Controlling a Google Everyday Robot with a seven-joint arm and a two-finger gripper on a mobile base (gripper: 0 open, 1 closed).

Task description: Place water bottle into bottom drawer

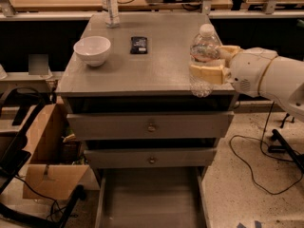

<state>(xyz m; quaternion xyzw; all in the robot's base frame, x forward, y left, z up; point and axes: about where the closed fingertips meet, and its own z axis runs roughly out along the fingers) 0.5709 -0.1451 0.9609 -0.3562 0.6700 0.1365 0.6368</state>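
Note:
The water bottle (204, 55) is clear and ribbed with a white cap and a darker label band. My gripper (209, 66) is shut on it at mid-height, holding it upright in the air over the front right edge of the cabinet top (142, 70). The white arm reaches in from the right. The bottom drawer (151, 198) is pulled open below, a shallow grey box with a plain floor and nothing visible in it.
A white bowl (92, 50) and a small dark object (138, 44) lie on the cabinet top. Another clear bottle (110, 4) stands at the back left. Two closed drawers with round knobs (151, 126) sit above. A cardboard box (47, 151) stands left; cables lie right.

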